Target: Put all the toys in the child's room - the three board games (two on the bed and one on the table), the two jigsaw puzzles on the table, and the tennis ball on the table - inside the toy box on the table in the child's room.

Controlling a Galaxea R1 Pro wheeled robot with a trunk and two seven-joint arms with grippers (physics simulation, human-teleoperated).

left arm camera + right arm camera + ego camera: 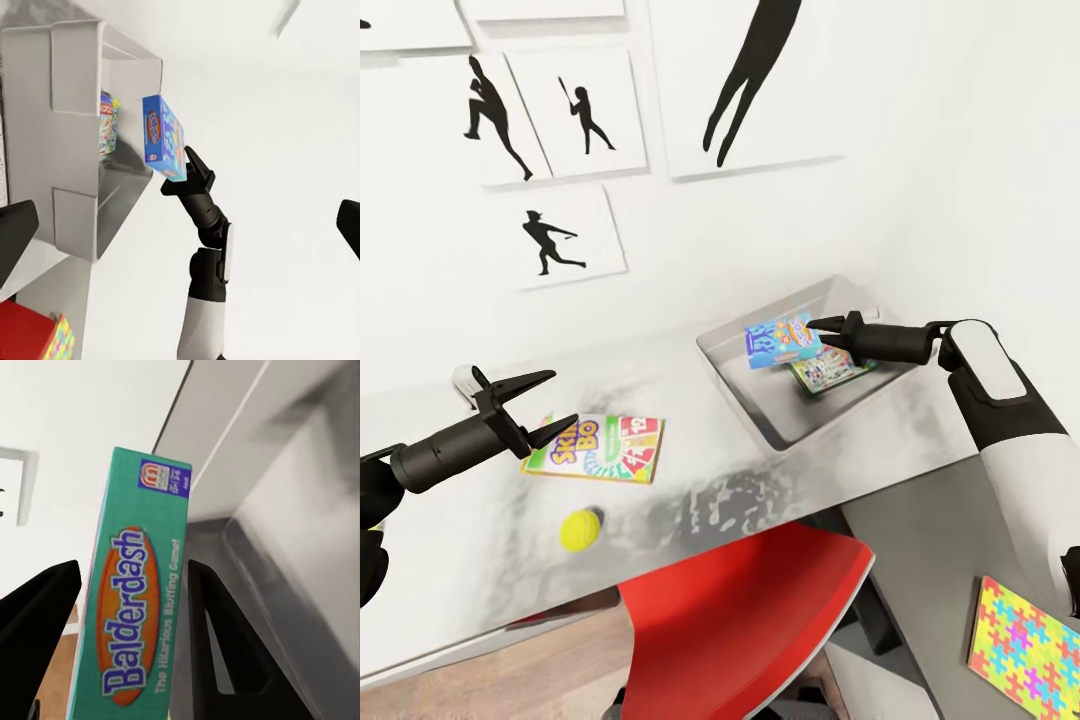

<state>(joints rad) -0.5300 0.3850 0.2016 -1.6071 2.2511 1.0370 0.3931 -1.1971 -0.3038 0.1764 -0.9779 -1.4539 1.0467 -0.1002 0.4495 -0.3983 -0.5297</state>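
The right gripper (818, 335) has its fingers (225, 637) clenched on the narrow edge of the Balderdash box (782, 341), which it holds over the toy box (735, 385), above a second printed game box (830, 372) that lies on the bin floor. In the left wrist view the Balderdash box (163, 139) hangs tilted on its edge above the bin (75, 142). It looks like a stiff, light cardboard box, so a grip on one edge seems enough, but the smooth print may slip if the fingers loosen unevenly.

The left gripper (540, 400) is spread wide and holds nothing; it hovers over the table (760, 480) just beside the Skip-Bo box (600, 450). This flat box lies fully on the table, so I judge it best taken by a free edge. The tennis ball (580, 530) rests near it and may roll when touched. The bright jigsaw puzzle (1025, 645) lies on a lower dark surface, to the right of the red chair (740, 620).
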